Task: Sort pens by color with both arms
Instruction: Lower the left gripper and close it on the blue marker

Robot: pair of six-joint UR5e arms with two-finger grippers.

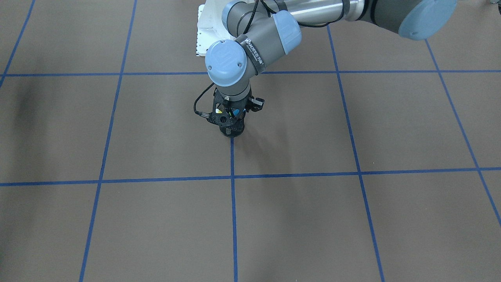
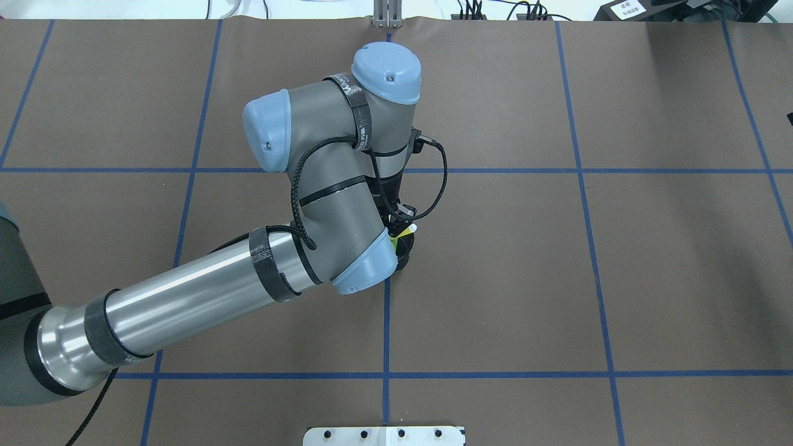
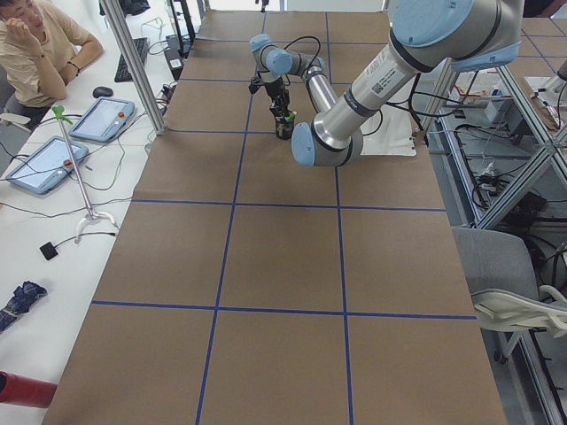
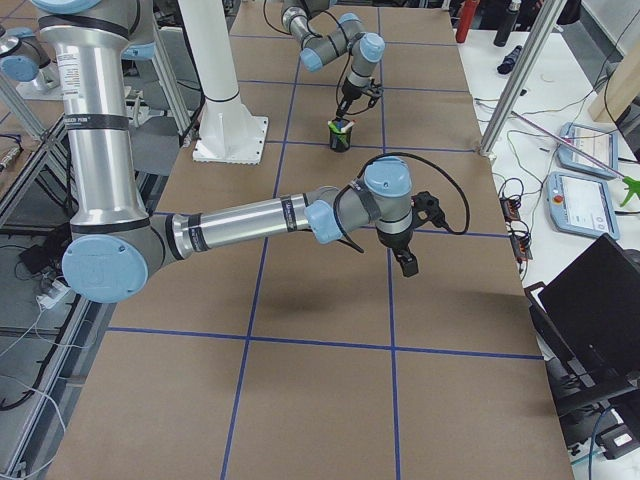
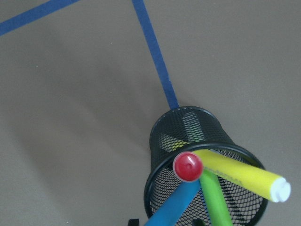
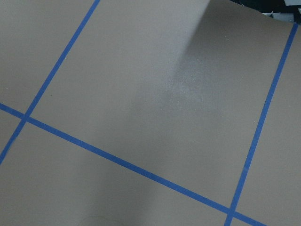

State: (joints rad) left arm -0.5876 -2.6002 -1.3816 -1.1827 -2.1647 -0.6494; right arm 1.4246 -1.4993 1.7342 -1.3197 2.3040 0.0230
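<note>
A black mesh cup (image 5: 188, 127) stands on the brown table at a blue tape line. It holds the pens, all leaning loose: a yellow one (image 5: 235, 174), a lime green one (image 5: 214, 202), a blue one (image 5: 176, 205) and one with a red end (image 5: 188, 165). My left gripper (image 1: 231, 115) hangs straight above the cup (image 1: 232, 131) with its jaws apart and grips no pen. My right gripper (image 4: 408, 262) hovers above bare table far from the cup (image 4: 340, 135). It shows only in the exterior right view, so I cannot tell its state.
The white pedestal base (image 1: 205, 31) stands behind the cup. Blue tape lines (image 1: 233, 203) divide the brown table into squares. An operator (image 3: 35, 44) sits at a side bench with tablets (image 3: 102, 118). Aluminium frame posts (image 4: 520, 80) stand along the table's far edge.
</note>
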